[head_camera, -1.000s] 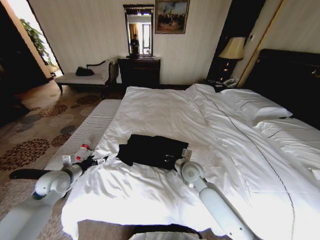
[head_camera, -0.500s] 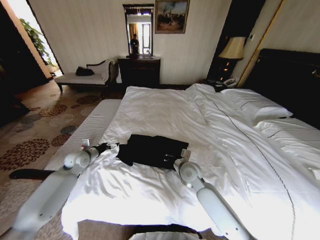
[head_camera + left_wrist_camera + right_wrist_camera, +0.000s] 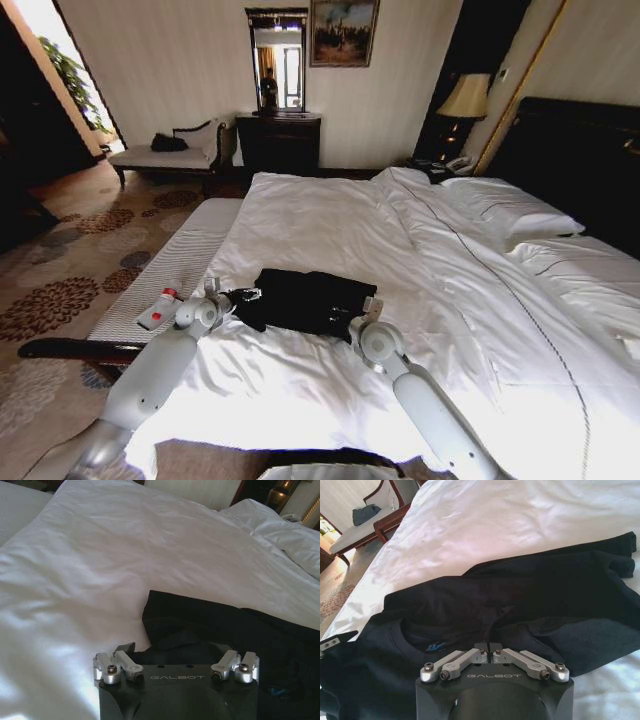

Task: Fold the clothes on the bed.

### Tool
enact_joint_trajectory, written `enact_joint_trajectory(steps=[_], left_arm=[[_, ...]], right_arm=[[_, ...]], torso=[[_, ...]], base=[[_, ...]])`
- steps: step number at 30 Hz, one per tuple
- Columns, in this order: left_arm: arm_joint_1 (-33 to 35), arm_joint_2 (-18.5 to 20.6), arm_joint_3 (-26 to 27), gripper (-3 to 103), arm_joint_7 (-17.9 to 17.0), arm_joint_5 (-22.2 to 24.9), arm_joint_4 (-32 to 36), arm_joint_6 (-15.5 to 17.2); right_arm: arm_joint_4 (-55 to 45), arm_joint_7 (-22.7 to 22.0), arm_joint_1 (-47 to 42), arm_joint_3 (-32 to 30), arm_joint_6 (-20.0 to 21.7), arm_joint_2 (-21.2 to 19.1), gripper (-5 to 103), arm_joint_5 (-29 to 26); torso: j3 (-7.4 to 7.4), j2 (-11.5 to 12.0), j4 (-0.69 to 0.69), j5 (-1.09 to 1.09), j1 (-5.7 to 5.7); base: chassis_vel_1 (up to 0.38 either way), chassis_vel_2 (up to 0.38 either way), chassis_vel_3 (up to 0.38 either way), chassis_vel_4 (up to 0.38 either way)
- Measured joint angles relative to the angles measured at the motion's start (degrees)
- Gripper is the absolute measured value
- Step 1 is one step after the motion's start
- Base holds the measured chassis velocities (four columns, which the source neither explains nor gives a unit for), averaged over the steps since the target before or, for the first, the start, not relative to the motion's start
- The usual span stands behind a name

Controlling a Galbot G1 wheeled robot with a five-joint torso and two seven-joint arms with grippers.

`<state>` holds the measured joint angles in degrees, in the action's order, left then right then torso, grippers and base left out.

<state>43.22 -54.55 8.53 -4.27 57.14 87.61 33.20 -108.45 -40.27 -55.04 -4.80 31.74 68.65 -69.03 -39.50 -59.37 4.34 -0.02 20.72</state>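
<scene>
The right gripper [image 3: 490, 647] sits at the near edge of the shirt [image 3: 305, 298], its two fingers drawn together with the tips meeting over dark cloth; whether a fold is pinched between them, I cannot tell. From the head view it [image 3: 368, 312] rests against the shirt's right near corner.

The left gripper [image 3: 240, 296] is at the shirt's left end. In the left wrist view its linkages stand wide apart [image 3: 176, 652], with bunched black cloth lying between them; the dark fingertips themselves show just beyond the linkages, also wide apart.

The shirt [image 3: 520, 600] is black and soft. It lies crumpled in a rough, wide rectangle. The collar opening [image 3: 440, 632] faces the right gripper, with a small blue mark on the label inside. A sleeve [image 3: 620, 555] pokes out at the far corner. Creases and overlapping layers run across it, so it is not flat.

It lies on the bed [image 3: 330, 220], on the white duvet, near the foot end and toward the left side, well away from the pillows [image 3: 505, 210].

A small white bottle [image 3: 158, 308] with a red cap lies on the striped bench [image 3: 175, 270] beside the bed, near the left arm.
</scene>
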Motion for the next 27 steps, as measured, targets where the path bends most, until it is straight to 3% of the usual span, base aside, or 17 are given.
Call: enact_joint_trajectory(steps=[1,5,8,11,15,19,22,27], left_arm=[[0.12,0.12,0.02,83,0.04,0.07,0.02,0.03],[1.25,0.23,0.82,61,0.31,0.72,0.47,0.28],[1.8,0.31,1.12,56,0.3,0.92,0.8,0.54],[2.87,0.5,1.83,39,0.24,1.12,1.39,0.91],[3.7,0.62,2.33,34,0.24,1.14,1.71,1.07],[5.23,0.68,3.51,12,0.41,1.11,2.47,1.13],[5.91,0.89,4.05,3,0.52,1.09,2.93,1.13],[7.26,1.2,5.66,2,0.83,0.94,3.88,1.1]], right_arm=[[0.11,0.0,0.0,-0.01,-0.01,0.05,1,0.04],[0.2,-0.02,0.0,-0.15,-0.07,0.3,1,0.17],[0.17,-0.04,-0.08,-0.23,-0.08,0.18,1,0.18],[-0.05,-0.1,-0.26,-0.48,-0.09,-0.38,1,0.19],[-0.2,-0.16,-0.37,-0.62,-0.09,-0.71,1,0.19],[-0.42,-0.27,-0.67,-0.74,-0.1,-0.88,1,0.24],[-0.45,-0.31,-0.77,-0.76,-0.11,-0.89,1,0.36],[-0.5,-0.33,-0.93,-0.88,-0.29,-0.94,1,0.7]], torso=[[0.0,0.0,-0.01,0.0,0.0],[0.0,0.0,-0.01,-0.01,0.0],[0.0,0.0,-0.01,-0.01,-0.01],[0.0,0.0,0.0,-0.01,-0.01],[0.0,0.0,-0.01,-0.01,-0.01],[0.0,0.0,-0.01,-0.01,-0.01],[0.0,0.0,0.0,-0.01,-0.01],[0.0,0.0,0.0,-0.01,-0.01]], base=[[0.0,0.0,0.0,0.0],[0.0,0.0,0.0,0.0],[0.0,0.0,0.0,0.0],[0.0,0.0,0.0,0.0],[0.0,0.0,0.0,0.0],[0.0,0.0,0.0,0.0],[0.0,0.0,0.0,0.0],[0.0,0.0,0.0,0.0]])
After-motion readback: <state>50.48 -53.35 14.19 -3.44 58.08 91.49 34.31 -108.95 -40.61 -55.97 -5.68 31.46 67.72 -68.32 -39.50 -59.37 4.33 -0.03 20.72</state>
